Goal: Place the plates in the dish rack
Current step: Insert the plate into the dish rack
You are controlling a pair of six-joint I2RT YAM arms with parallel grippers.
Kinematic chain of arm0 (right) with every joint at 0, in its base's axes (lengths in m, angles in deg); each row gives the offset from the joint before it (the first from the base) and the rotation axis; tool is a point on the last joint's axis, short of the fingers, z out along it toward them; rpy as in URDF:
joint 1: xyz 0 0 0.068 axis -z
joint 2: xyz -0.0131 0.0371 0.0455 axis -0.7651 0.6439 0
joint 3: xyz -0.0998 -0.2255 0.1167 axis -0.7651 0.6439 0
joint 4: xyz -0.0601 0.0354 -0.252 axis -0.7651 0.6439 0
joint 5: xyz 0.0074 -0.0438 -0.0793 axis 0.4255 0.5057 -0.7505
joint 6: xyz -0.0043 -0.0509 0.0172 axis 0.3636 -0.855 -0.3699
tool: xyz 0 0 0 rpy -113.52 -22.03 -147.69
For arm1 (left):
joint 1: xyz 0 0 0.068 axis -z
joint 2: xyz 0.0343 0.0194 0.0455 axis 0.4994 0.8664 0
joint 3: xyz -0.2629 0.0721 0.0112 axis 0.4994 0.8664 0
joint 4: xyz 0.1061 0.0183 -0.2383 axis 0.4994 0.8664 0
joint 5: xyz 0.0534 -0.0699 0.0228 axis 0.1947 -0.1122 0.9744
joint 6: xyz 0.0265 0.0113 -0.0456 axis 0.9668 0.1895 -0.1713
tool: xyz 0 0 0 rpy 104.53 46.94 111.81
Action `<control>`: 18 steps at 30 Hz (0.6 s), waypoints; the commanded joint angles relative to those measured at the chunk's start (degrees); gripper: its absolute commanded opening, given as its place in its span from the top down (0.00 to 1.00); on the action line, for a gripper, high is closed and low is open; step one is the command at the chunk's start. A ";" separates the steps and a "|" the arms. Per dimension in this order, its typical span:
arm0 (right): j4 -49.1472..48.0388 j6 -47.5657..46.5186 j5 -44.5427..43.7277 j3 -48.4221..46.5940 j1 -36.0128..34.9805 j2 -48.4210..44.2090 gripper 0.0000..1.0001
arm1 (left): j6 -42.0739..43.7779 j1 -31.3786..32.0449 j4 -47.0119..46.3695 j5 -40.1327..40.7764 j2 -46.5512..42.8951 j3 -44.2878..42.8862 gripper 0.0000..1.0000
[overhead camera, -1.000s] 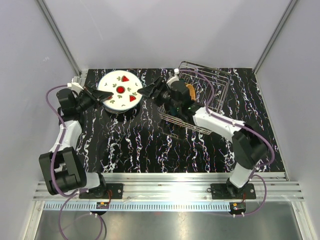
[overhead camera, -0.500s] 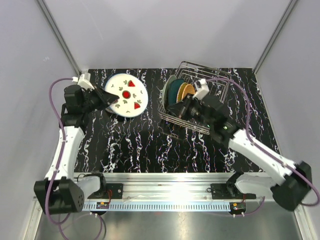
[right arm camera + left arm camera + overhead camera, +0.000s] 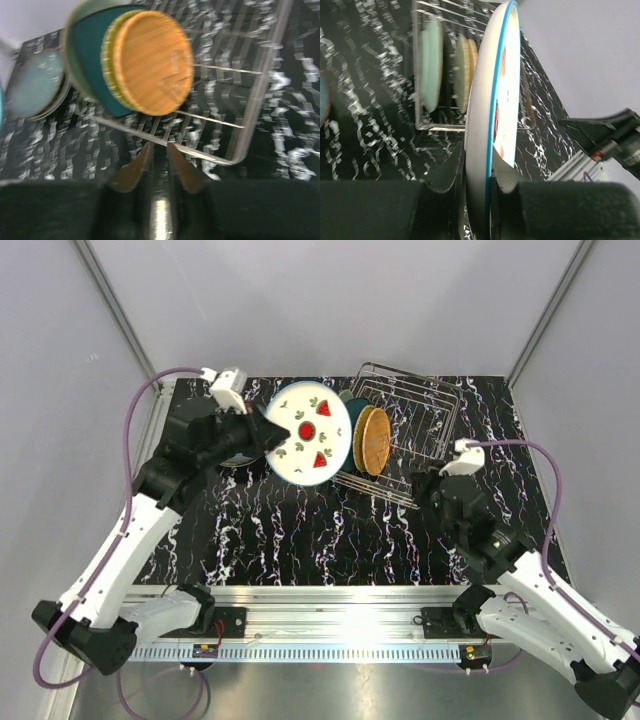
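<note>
The left gripper [image 3: 478,197] clamps the rim of a round white plate with red watermelon slices [image 3: 310,432], held on edge in the air just left of the silver wire dish rack [image 3: 412,405]. The right gripper [image 3: 159,150], fingers nearly together on nothing, faces the rack's near side. A round orange-tan plate [image 3: 150,65] and a dark teal plate [image 3: 87,70] stand upright in the rack.

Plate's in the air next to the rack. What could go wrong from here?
The left gripper pinches the watermelon plate only at its rim, so it might pivot or slip. It hangs close to the teal plate and orange plate standing in the dish rack; going in, it could knock them or catch a wire.
</note>
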 commanded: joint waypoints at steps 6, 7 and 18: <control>4.94 -0.04 -22.06 6.15 0.37 -14.53 0.61 | 4.85 14.83 -6.29 17.27 13.72 -11.65 1.00; 4.76 0.05 -22.50 6.68 0.46 -16.81 0.58 | 5.20 15.89 -6.90 18.42 14.96 -12.53 1.00; 2.56 -0.30 -23.82 9.58 0.29 -19.47 0.59 | 7.22 23.80 -3.21 31.44 34.29 -31.78 1.00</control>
